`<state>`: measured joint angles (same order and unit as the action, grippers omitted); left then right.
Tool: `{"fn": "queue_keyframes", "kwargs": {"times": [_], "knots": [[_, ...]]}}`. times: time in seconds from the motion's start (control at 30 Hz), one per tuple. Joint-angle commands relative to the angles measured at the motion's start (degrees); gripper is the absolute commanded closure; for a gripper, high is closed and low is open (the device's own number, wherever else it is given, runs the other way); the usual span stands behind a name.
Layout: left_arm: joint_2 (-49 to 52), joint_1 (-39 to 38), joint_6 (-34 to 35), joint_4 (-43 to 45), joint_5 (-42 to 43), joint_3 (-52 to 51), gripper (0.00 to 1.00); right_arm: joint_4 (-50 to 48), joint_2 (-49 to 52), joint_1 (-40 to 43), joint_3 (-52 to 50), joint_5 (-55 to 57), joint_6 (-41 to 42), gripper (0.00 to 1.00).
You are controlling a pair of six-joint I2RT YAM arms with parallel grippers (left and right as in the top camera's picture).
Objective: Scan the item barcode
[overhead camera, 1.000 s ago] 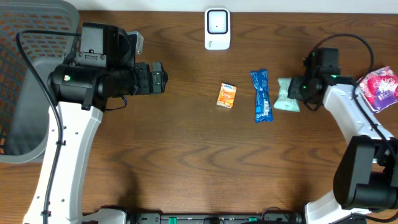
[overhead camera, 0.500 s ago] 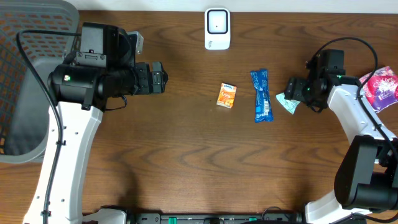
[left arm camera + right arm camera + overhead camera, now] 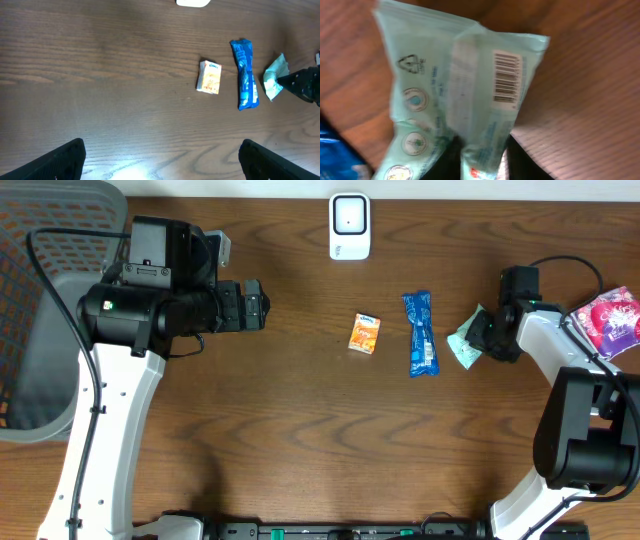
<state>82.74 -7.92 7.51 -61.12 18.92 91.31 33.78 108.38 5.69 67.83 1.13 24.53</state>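
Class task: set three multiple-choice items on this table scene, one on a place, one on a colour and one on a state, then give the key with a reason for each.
1. What lies between the orange packet and the pale green packet? A a red cup; B the blue packet; C scissors.
2. What colour is the packet in the right claw? A pale green; B yellow; C black.
3. How does the left claw stand? A shut on a packet; B open and empty; C out of every view.
Key: 1 B, it lies in the row between the two. 2 A, the right wrist view shows that packet pinched there. 3 B, its jaws stand wide apart with nothing between them.
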Motion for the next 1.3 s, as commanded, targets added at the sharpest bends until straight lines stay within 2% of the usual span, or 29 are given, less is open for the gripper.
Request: {"fn": "queue_keyframes", "kwargs": {"times": [0.0, 0.03, 0.1, 0.13, 0.2, 0.37, 0.43, 0.6, 0.63, 0.7, 0.73, 0.83, 0.87, 0.9, 0.93, 0.97, 1.03, 1.13, 1.27], "knots": [[0.11, 0.15, 0.09, -0.11, -0.52, -0.11, 0.02, 0.04, 3.69, 0.46, -0.44, -4.15, -4.81, 0.9], [0.11, 0.15, 0.09, -0.11, -0.52, -0.11, 0.02, 0.24, 3.91, 0.15, -0.44, -6.25, -8.7, 0.98], [0.11, 0.13, 0.09, -0.11, -0.52, -0.11, 0.02, 0.68, 3.78, -0.79, -0.44, -9.22, -15.02, 0.99], [0.11, 0.15, 0.09, -0.11, -0.52, -0.11, 0.02, 0.7, 3.69, -1.57, -0.42, -13.07, -21.79, 0.99], [0.11, 0.15, 0.09, -0.11, -0.52, -0.11, 0.02, 0.96, 3.69, -2.32, -0.39, -15.67, -27.58, 0.99], [0.11, 0.15, 0.09, -0.11, -0.52, -0.11, 0.02, 1.6, 3.69, -3.85, -0.37, -14.73, -38.42, 0.99], [0.11, 0.15, 0.09, -0.11, -0.52, -0.11, 0.02, 1.62, 3.69, -3.91, -0.04, -12.44, -38.73, 0.98], [0.11, 0.13, 0.09, -0.11, -0.52, -0.11, 0.02, 5.09, 3.5, -3.76, 4.81, -8.72, -33.22, 0.78], [0.11, 0.15, 0.09, -0.11, -0.52, -0.11, 0.02, 6.47, 3.48, -3.82, 6.58, -8.72, -32.22, 0.7], [0.11, 0.15, 0.09, -0.11, -0.52, -0.11, 0.02, 9.31, 3.48, -3.87, 9.62, -8.72, -30.38, 0.5], [0.11, 0.13, 0.09, -0.11, -0.52, -0.11, 0.02, 11.13, 3.48, -3.87, 11.39, -8.72, -28.92, 0.28], [0.11, 0.13, 0.09, -0.11, -0.52, -0.11, 0.02, 15.02, 3.48, -3.87, 14.62, -8.72, -25.22, 0.24], [0.11, 0.13, 0.09, -0.11, -0.52, -0.11, 0.02, 15.96, 3.48, -3.87, 14.95, -8.74, -23.47, 0.28], [0.11, 0.15, 0.09, -0.11, -0.52, -0.11, 0.02, 16.26, 3.48, -3.87, 14.95, -8.74, -22.36, 0.42], [0.11, 0.15, 0.09, -0.11, -0.52, -0.11, 0.02, 16.74, 3.5, -3.87, 14.93, -8.76, -20.37, 0.58], [0.11, 0.13, 0.09, -0.11, -0.52, -0.11, 0.02, 17.29, 3.5, -4.04, 14.86, -8.79, -18.08, 0.85], [0.11, 0.13, 0.09, -0.11, -0.52, -0.11, 0.02, 17.51, 3.5, -4.42, 14.86, -9.6, -16.11, 0.99], [0.11, 0.15, 0.09, -0.11, -0.52, -0.11, 0.02, 18.34, 3.5, -5.46, 14.84, -11.32, -14.29, 0.99], [0.11, 0.15, 0.09, -0.11, -0.52, -0.11, 0.02, 17.62, 3.5, -6.97, 12.28, -7.37, -12.0, 0.99]]}}
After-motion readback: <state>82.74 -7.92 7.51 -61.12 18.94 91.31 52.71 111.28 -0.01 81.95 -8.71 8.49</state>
